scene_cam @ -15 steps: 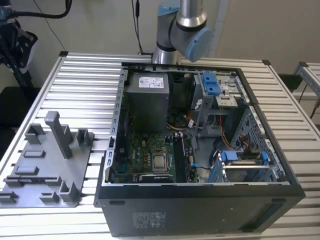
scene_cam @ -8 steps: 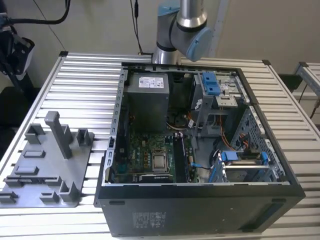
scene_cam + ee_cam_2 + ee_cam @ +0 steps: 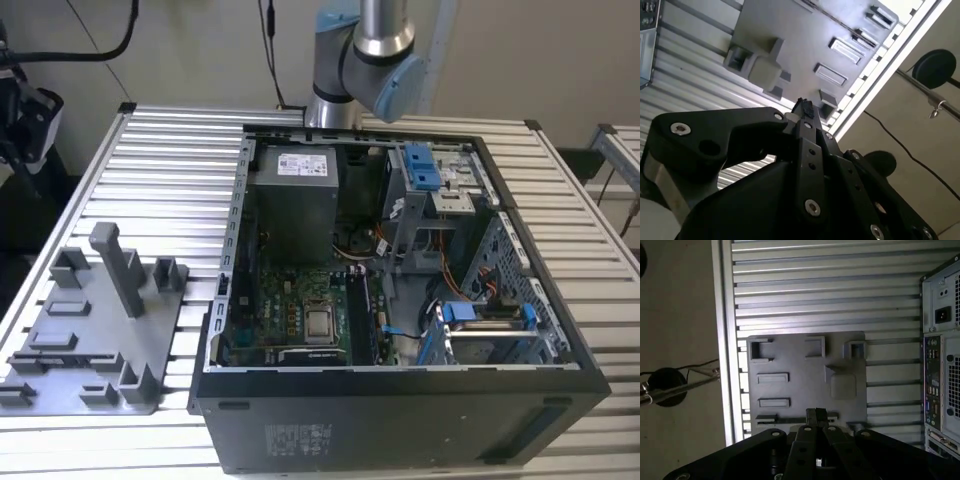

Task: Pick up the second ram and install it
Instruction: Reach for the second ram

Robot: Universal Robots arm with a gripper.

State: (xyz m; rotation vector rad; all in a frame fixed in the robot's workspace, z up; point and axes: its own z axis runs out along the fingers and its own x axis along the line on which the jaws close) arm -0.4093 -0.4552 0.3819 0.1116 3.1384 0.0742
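My gripper (image 3: pixel 816 414) hangs high above the grey plastic tray (image 3: pixel 800 355), its black fingers pressed together and shut, with nothing seen between them. In the second wrist view the same fingertips meet at the gripper (image 3: pixel 804 106) over the tray (image 3: pixel 790 30). The tray (image 3: pixel 90 340) lies on the slatted table at the exterior view's left, and a thin dark strip stands in its long slot. The second ram is that strip. Inside the open computer case (image 3: pixel 400 420), long dark slots (image 3: pixel 365 315) run beside the processor socket (image 3: pixel 320 322); I cannot tell whether a strip sits in them.
The arm's base (image 3: pixel 370 60) stands behind the case. The case's rear panel (image 3: pixel 940 365) lies close beside the tray. The table edge (image 3: pixel 725 340) borders the tray's other side, with a black round stand (image 3: pixel 665 385) on the floor beyond.
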